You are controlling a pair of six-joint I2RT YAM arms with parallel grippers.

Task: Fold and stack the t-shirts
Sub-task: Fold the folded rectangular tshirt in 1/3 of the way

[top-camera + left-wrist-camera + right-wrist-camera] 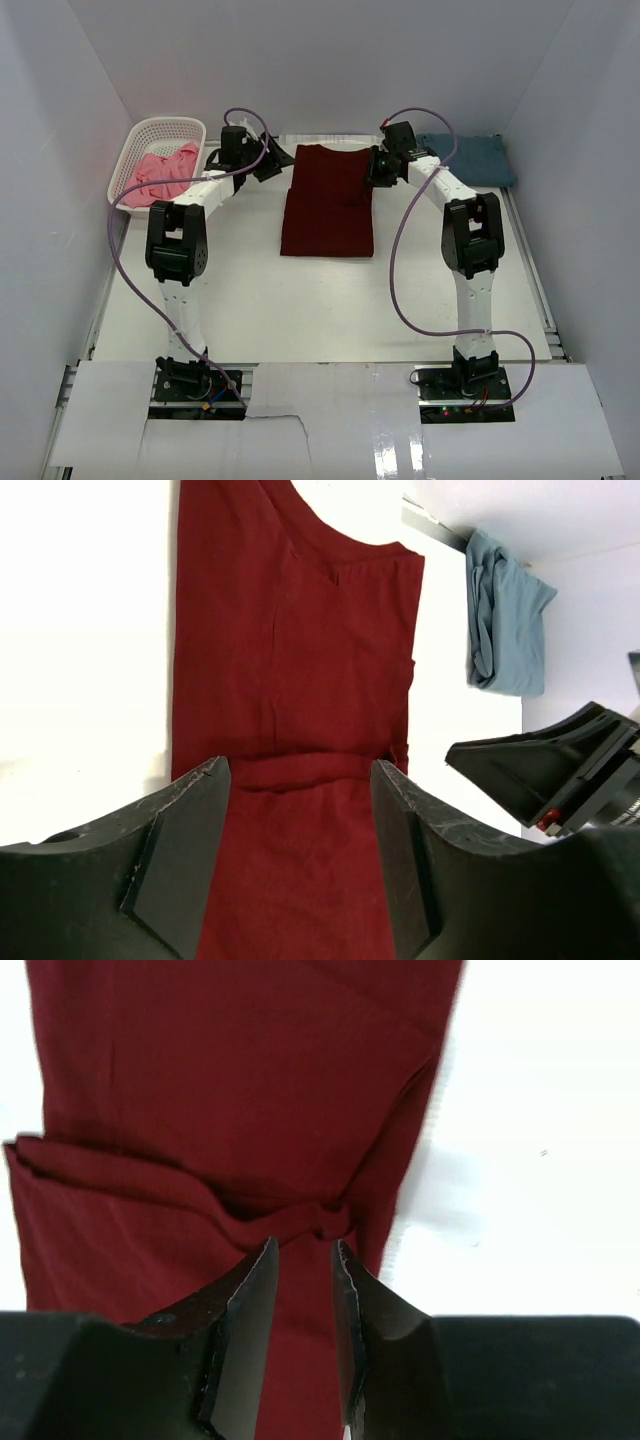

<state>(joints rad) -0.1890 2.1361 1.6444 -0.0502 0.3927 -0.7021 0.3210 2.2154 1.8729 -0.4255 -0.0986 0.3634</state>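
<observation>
The dark maroon t-shirt [328,200] lies flat mid-table, its sides folded in, with a fold ridge across it. My left gripper [270,160] hovers by its far left corner; in the left wrist view [300,780] the jaws are wide open over the maroon t-shirt [290,660], holding nothing. My right gripper [378,166] is at the shirt's far right edge; in the right wrist view [302,1260] the jaws stand a narrow gap apart above the maroon t-shirt [220,1080]. The slate-blue t-shirt [470,158] lies folded at the back right. The pink t-shirt [165,172] lies crumpled in the basket.
The white lattice basket [150,135] stands at the back left. White walls close in the table on three sides. Purple cables loop from both arms. The blue t-shirt [505,630] and the right gripper [545,770] also show in the left wrist view.
</observation>
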